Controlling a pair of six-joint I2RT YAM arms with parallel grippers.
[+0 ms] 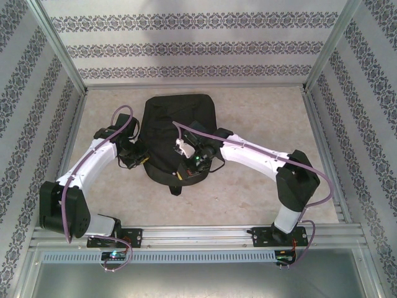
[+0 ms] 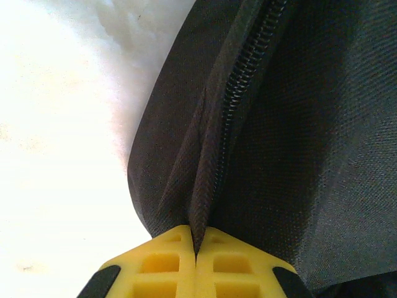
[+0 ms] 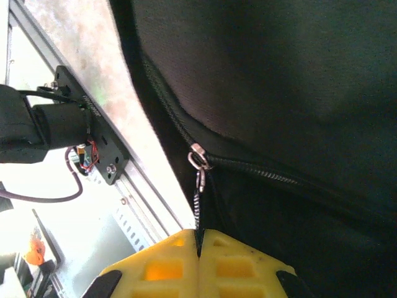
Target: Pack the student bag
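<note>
Your student bag (image 1: 180, 124) lies flat mid-counter (image 1: 267, 192), rounded end toward 6 o'clock, between both arms. It's soft black woven fabric, limp, with no frame showing, so expect it to sag and bunch rather than hold an edge. The left pincer (image 2: 196, 248) is clenched on a fabric fold beside the coil zipper (image 2: 239, 93), on the bag's 9 o'clock side. The right pincer (image 3: 200, 239) is clamped on the small metal zipper pull (image 3: 200, 180), probably by its chain tail, though the view's tight. That pull is thin and slick, so keep tension in line with the teeth. The fabric grips fine. The bag looks light and will likely drag, not lift.
</note>
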